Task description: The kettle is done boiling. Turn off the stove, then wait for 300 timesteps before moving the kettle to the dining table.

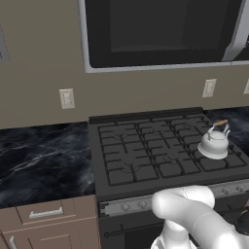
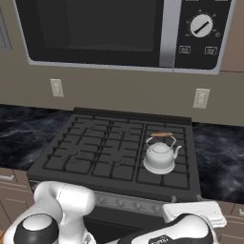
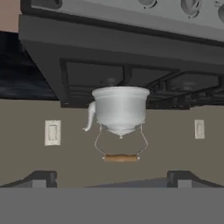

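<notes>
The gripper (image 3: 112,179) stands with its two dark fingertips (image 3: 41,178) spread wide apart and nothing between them; the hand view is rolled upside down, so the kettle (image 3: 120,107) hangs in it from the inverted stove (image 3: 131,43), straight ahead of the gap between the tips and well apart from them, untouched. There is one kettle (image 1: 214,142), upright on the grates at the right side of the stove (image 1: 160,151), toward the front but not at the edge, its arched handle with the tan wooden piece raised over the dome. In the right base view the kettle (image 2: 159,156) sits right of centre on the stove (image 2: 95,152) with its short spout turned to the right. One stove shows, with a silver front strip carrying small round knobs (image 2: 138,206); their exact number is hard to tell. One black microwave (image 2: 95,31) hangs above it, with one round dial (image 2: 201,25) on its panel. Dark marble desk (image 1: 44,160) runs on both sides of the stove. The left base view shows three wall outlets (image 1: 66,98), and brown drawers (image 1: 46,214) sit under the desk to the left. The white arm (image 1: 194,214) bends low in front of the stove.
</notes>
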Available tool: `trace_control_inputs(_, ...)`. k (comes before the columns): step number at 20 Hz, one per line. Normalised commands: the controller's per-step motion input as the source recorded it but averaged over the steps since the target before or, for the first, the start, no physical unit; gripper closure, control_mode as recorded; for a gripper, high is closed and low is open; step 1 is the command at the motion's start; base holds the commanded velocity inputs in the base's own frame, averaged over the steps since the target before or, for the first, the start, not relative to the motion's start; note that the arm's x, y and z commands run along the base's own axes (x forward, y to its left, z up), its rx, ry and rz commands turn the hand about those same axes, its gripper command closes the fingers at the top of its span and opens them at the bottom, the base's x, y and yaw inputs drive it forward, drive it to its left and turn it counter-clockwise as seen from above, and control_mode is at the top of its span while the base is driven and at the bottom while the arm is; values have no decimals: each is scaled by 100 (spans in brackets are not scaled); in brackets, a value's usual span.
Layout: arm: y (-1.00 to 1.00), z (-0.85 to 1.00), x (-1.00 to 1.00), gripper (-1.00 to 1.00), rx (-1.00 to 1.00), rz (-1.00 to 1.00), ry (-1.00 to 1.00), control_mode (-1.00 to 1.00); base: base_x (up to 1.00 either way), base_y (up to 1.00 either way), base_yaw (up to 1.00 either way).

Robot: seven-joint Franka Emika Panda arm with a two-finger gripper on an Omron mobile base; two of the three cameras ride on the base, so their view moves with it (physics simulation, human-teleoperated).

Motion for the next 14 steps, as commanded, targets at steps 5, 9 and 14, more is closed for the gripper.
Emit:
trace_control_inputs(5, 18, 20, -16, -100, -18, 3, -10, -100, 0, 0, 0)
trace_control_inputs(9, 15, 23, -11, -100, -21, 4, -12, -100, 0, 0, 0)
trace_control_inputs(14, 15, 28, -6, -100, -24, 5, -10, -100, 0, 0, 0)
